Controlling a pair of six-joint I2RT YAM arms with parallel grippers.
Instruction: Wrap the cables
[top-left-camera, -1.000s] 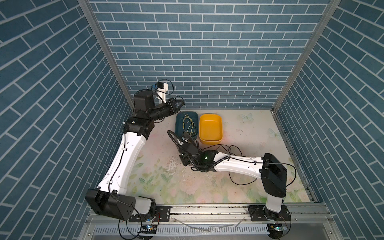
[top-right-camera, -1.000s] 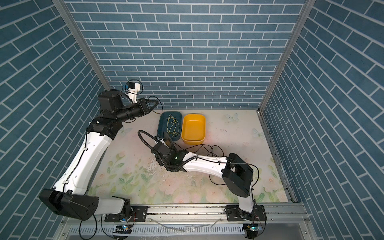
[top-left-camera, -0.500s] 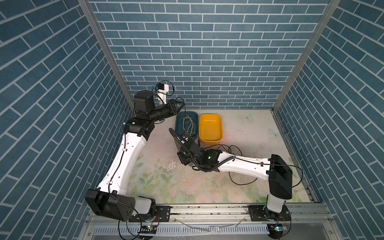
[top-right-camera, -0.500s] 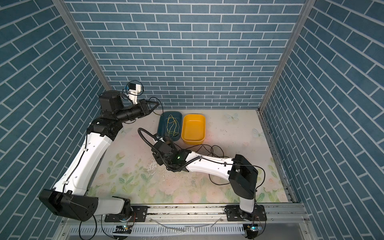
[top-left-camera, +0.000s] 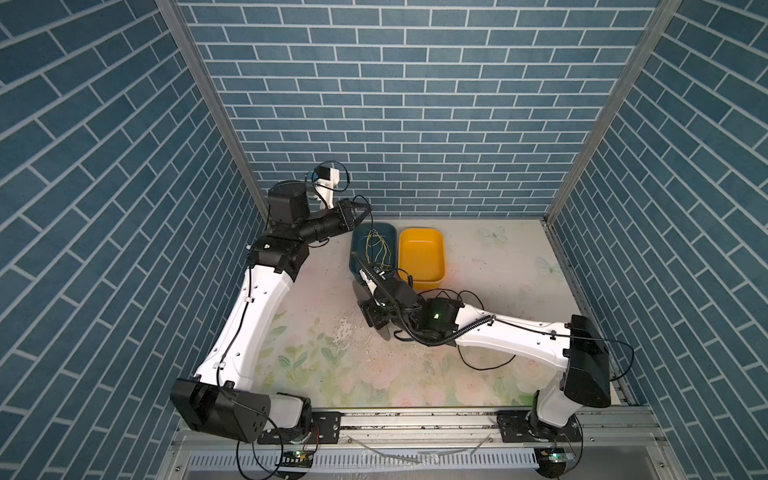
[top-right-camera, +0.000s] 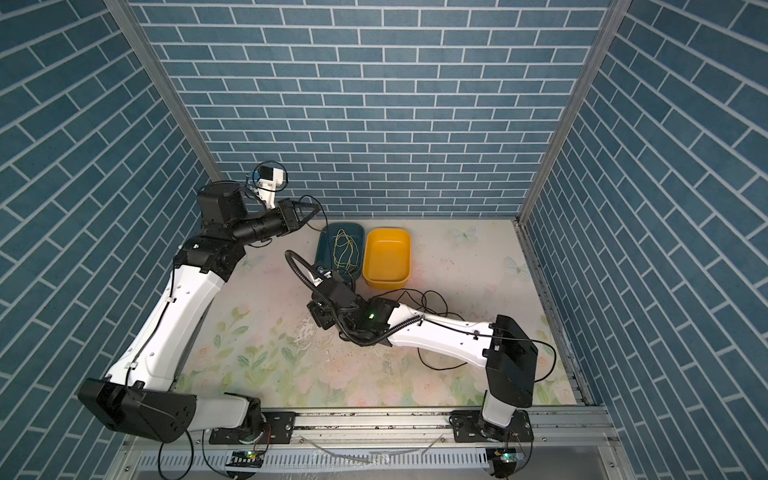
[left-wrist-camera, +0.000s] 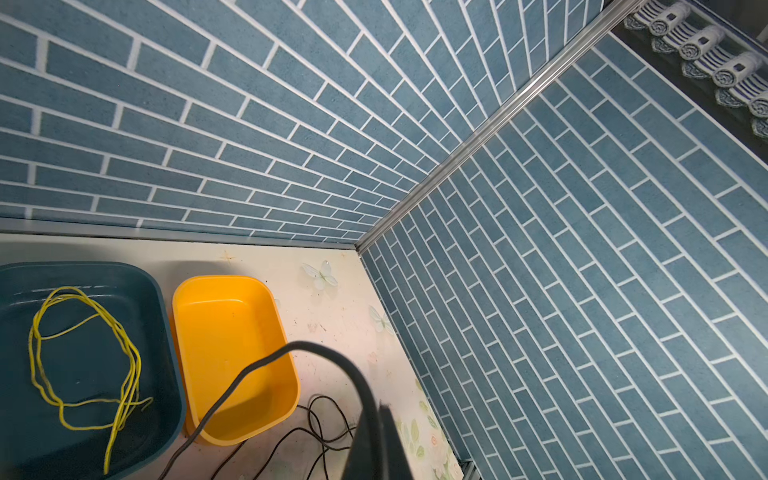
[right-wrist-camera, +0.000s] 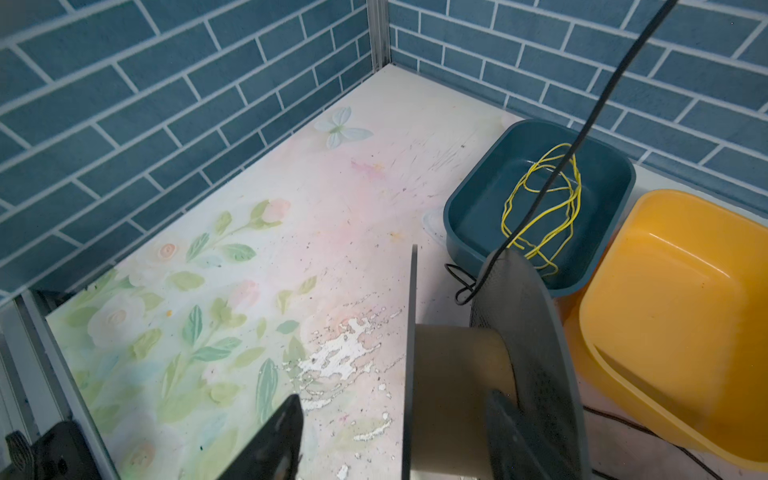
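While the left gripper (top-left-camera: 362, 211) hangs high by the far-left corner, clenched on one end of the black cord (right-wrist-camera: 586, 124), the strand drops from it toward the near right. It meets the spool (right-wrist-camera: 457, 365) at the right gripper (right-wrist-camera: 395, 419). That spool is up in the air above the floral table (top-left-camera: 311, 353), just in front of the blue tray (top-left-camera: 354, 249). Its flanges are upright and its axis runs roughly left to right.

The right gripper's jaws stand parted around the spool. One finger (right-wrist-camera: 282, 432) is clear of the thin left flange, with bare table showing between, and the other lies in front of the core, so nothing is pinched.

The cord crosses the rim of the right flange and ends in a small loop outside it, and the tan core looks bare. Most of the slack lies in loose loops to the right of the right wrist, near the yellow tub (top-left-camera: 419, 229).

By this reading, the coming move turns on carrying the raised strand over the right flange and onto the core — the left arm holds the line, and the right arm is the one at the spool.
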